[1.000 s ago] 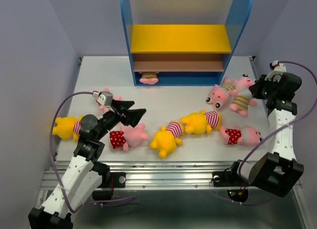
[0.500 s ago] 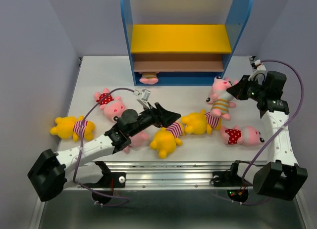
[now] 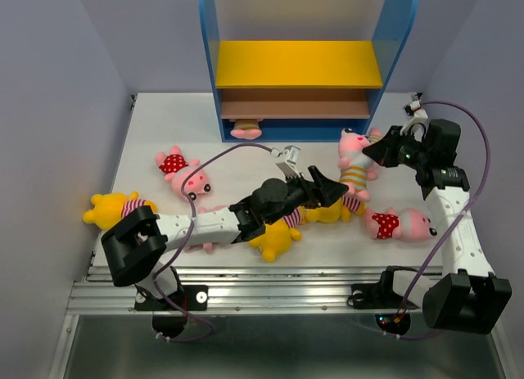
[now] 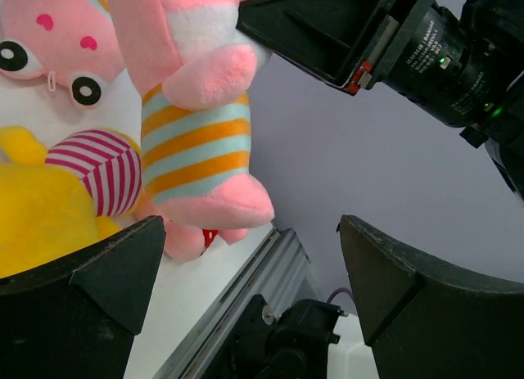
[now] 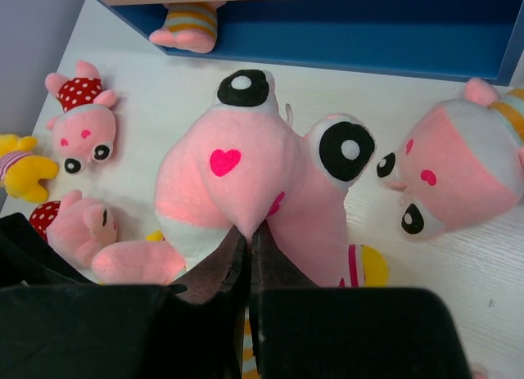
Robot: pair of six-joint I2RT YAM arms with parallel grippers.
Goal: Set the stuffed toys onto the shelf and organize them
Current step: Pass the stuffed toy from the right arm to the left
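1. Since a second ago the left arm has swung from the left side of the white table [image 3: 147,125] across its middle. The left gripper [image 3: 331,187] now sits just beside the right gripper [image 3: 375,150], which has come left with its load.
2. Right gripper: pinched tight on the head of a pink plush pig in a tan-striped shirt [image 3: 353,160]. The pig hangs clear of the table, right of centre and nearer than the shelf front.
3. Left gripper: jaws spread wide, holding nothing. Its wrist view shows the hanging pig's legs just above the gap.
4. Progress: a second striped pig [image 3: 247,132] lies in the bottom tier of the blue-sided three-tier shelf [image 3: 299,64], feet poking out. The yellow and brown boards are bare.
5. One pig is in hand; the rest remain on the table, among them a pink pig in a red dotted outfit [image 3: 182,170] and a yellow plush bear in a red-striped shirt [image 3: 110,209]. I judge the task to be early.
6. Room: bare table lies left of centre before the shelf. The left arm lies over the middle toys.
7. Edges: that bear sits near the left edge, and another dotted pig [image 3: 397,223] near the metal rail [image 3: 270,295]. The grippers are close enough to risk a knock.
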